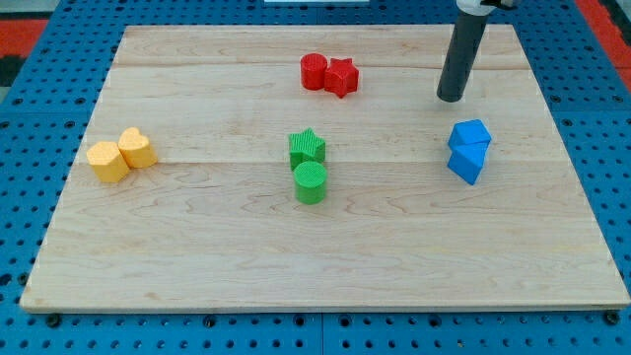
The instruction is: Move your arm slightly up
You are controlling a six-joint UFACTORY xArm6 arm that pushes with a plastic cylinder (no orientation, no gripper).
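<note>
My tip (pixel 451 98) is the lower end of a dark rod coming down from the view's top right. It rests on the wooden board (pixel 197 247), just above the two blue blocks and apart from them. The upper blue block (pixel 472 132) touches the lower blue block (pixel 466 162). A red cylinder (pixel 314 71) and a red star (pixel 342 76) sit touching to the left of my tip. A green star (pixel 307 147) sits right above a green cylinder (pixel 310 181) at the board's middle.
Two yellow blocks, one at the left (pixel 107 162) and one beside it (pixel 136 147), touch near the board's left edge. The board lies on a blue pegboard surface (pixel 30 148).
</note>
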